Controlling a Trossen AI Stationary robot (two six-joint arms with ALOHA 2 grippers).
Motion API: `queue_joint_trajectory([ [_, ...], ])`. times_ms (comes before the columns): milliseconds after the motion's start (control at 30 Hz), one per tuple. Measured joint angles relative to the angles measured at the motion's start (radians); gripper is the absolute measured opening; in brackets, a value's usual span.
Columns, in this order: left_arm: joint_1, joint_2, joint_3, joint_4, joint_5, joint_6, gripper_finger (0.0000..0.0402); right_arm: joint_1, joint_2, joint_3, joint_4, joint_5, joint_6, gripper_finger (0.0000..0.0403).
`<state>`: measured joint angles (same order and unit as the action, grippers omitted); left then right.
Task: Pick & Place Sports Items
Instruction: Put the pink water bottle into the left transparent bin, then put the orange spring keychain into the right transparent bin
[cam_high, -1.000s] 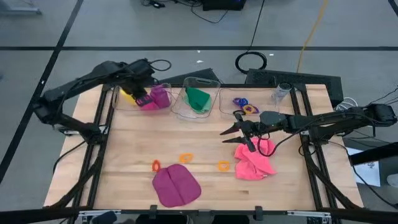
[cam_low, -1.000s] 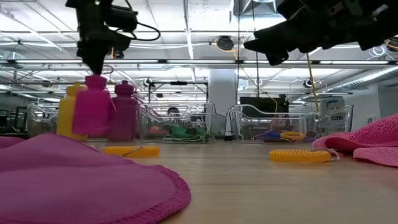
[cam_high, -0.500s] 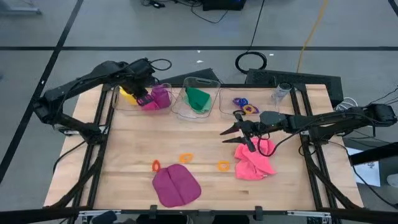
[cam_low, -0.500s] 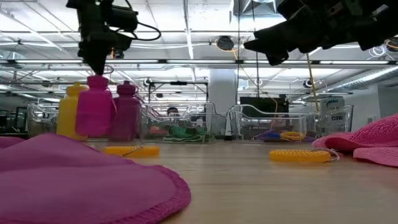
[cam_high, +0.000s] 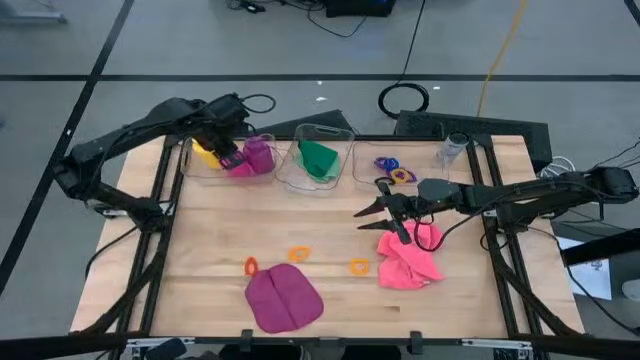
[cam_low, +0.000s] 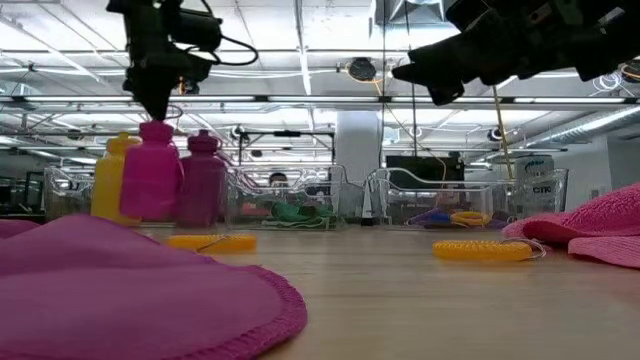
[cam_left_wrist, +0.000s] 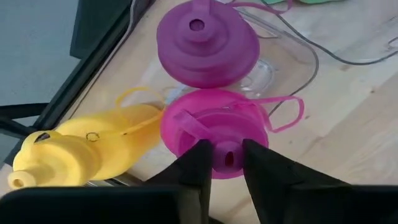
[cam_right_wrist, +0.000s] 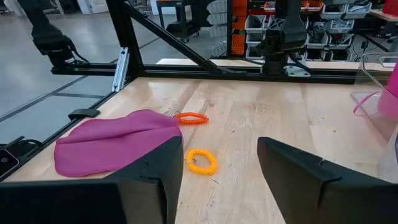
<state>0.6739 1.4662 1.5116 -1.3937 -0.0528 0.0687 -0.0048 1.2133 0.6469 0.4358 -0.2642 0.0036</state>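
Note:
A magenta bottle (cam_left_wrist: 214, 130) stands in the left clear bin (cam_high: 190, 168) between a yellow bottle (cam_left_wrist: 81, 149) and a purple bottle (cam_left_wrist: 205, 43). My left gripper (cam_left_wrist: 224, 165) points down over it. The gripper is open by a narrow gap, with one finger on either side of the spout (cam_left_wrist: 225, 158). My right gripper (cam_high: 360, 219) hangs open and holds nothing above mid-table, just beyond the pink cloth (cam_high: 408, 262). A magenta cloth (cam_high: 283, 298) lies flat near the front edge. Orange rings (cam_high: 299, 254) lie on the wood around it.
The middle bin holds a green cloth (cam_high: 319, 158). The right bin (cam_high: 372, 172) holds a blue ring and a yellow ring (cam_high: 402, 176). A small clear cup (cam_high: 452, 150) stands at the far right. Black frame rails run along both table sides.

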Motion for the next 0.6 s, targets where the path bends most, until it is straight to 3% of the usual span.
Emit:
queue_joint_trajectory([
  [600,0.000,0.000,0.000,0.000,-0.001,0.014,0.0171,0.000,0.000,0.000,0.000,0.000,0.000,0.0144],
])
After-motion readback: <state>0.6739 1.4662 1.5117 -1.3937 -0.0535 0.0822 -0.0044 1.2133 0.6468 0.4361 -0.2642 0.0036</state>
